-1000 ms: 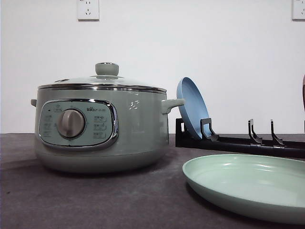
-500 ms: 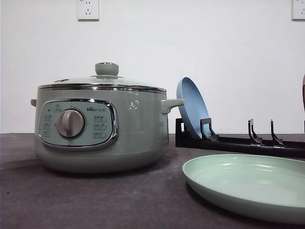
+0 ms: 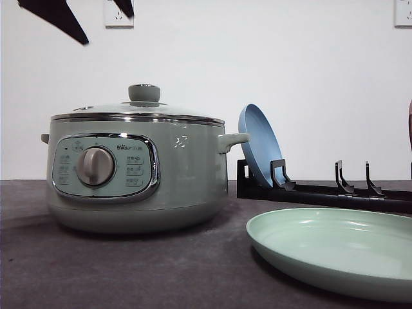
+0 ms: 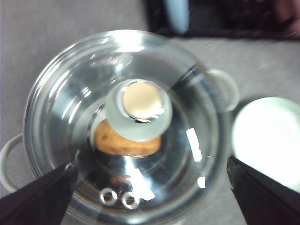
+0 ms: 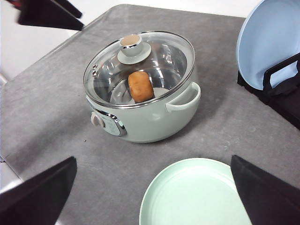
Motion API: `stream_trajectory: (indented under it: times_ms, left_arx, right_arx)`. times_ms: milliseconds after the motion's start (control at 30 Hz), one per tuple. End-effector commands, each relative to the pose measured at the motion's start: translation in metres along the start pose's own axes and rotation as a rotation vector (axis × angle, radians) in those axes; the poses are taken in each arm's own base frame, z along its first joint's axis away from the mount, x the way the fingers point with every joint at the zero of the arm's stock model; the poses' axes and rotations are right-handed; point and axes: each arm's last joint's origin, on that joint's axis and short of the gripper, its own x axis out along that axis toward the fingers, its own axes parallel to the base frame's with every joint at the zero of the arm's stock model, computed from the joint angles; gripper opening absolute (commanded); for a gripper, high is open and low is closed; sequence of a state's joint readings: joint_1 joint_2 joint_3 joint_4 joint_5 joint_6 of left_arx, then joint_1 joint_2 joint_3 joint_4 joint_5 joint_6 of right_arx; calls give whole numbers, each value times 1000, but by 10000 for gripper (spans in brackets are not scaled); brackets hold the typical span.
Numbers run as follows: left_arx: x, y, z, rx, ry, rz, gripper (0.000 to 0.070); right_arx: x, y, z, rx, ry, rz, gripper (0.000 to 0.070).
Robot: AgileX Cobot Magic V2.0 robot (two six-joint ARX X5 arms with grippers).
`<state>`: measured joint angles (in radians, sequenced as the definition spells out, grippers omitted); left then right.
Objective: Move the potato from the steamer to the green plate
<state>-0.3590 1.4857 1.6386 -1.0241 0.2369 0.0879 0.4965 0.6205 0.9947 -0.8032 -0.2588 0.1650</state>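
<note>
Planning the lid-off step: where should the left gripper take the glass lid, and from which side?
Grip the lid by its knob, coming straight down from above. The knob stands proud at the centre of the domed glass, the one raised part; the left gripper hangs open above the steamer, fingers either side.

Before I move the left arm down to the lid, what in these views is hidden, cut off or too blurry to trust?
- Orange-brown oval potato: front view, hidden by the sage-green steamer's wall; left wrist view, partly under the lid knob.
- Pale mint green plate: right edge cut off in front view.
- Steamer panel labels: too small to read.
- Left wrist view: blurred.
- Left gripper: fingers cropped by the front view's top edge.
</note>
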Motion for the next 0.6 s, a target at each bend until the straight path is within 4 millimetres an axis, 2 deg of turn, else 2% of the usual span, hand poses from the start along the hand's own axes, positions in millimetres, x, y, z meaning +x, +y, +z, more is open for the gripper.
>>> stream_trajectory:
  times_ms: [0,367,567]
  left_arx:
    - [8,0,9,11,11,3,635]
    - [65,1,25,43,60,55,635]
    - [86,-2,29,60,50,44,634]
  right_arx:
    - [0,1,2,1,-10,6,664]
    - [0,1,2,1,-10,5,664]
    - [0,1,2,2,-9,5,664]
